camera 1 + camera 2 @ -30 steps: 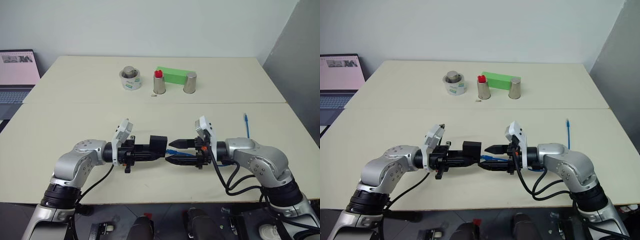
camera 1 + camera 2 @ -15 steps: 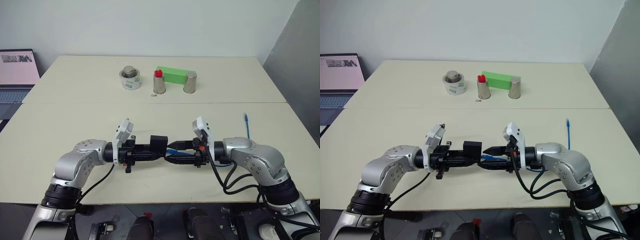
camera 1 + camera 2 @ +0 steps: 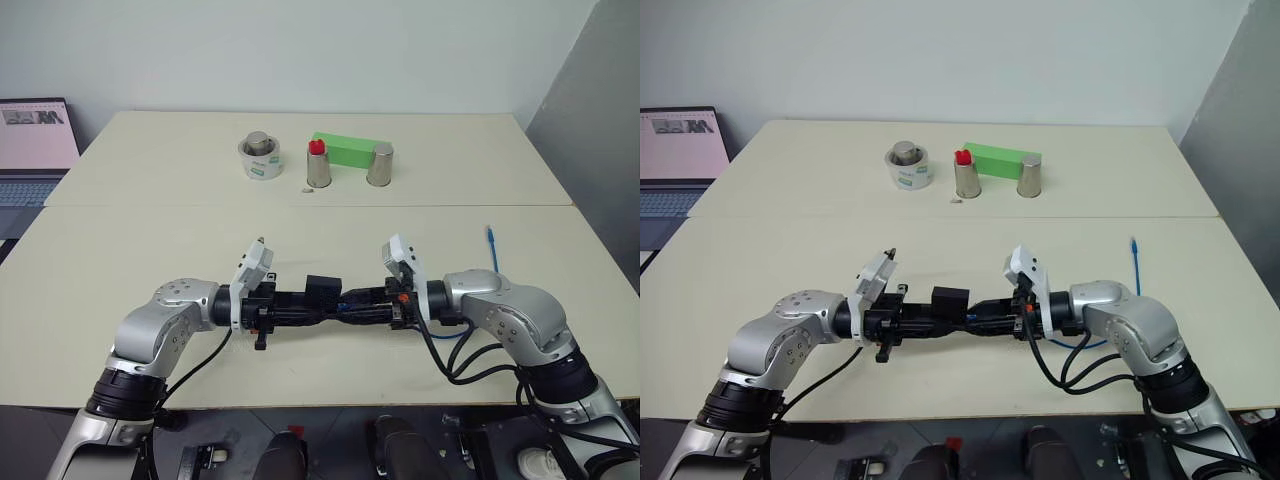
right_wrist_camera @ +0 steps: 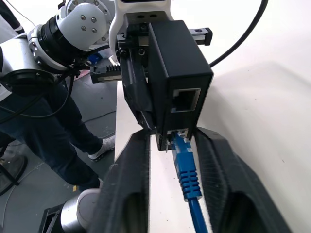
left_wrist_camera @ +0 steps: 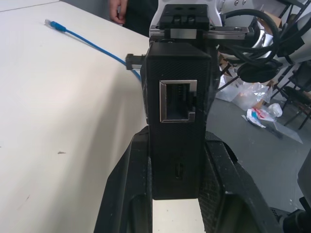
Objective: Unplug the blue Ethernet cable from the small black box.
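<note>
My left gripper (image 3: 322, 304) is shut on the small black box (image 3: 320, 288) and holds it just above the table near the front edge. In the left wrist view the small black box (image 5: 177, 111) stands between my fingers (image 5: 127, 194), with an empty port facing the camera. The blue Ethernet cable (image 4: 187, 167) is plugged into the box's lower port (image 4: 176, 136). My right gripper (image 4: 172, 133) faces the left one, closed in on the plug with a finger (image 4: 129, 184) on each side. The cable runs back under my right arm to its free end (image 3: 491, 236).
At the table's far side stand two metal cups (image 3: 319, 172) (image 3: 380, 165), a green block (image 3: 345, 148) and a tape roll (image 3: 260, 160). A laptop (image 3: 35, 150) sits at the far left. A person's legs (image 4: 48, 126) are by the table's edge.
My right gripper's fingers have come together from wide open onto the blue plug, close against the box. The left gripper still holds the box in the same place.
</note>
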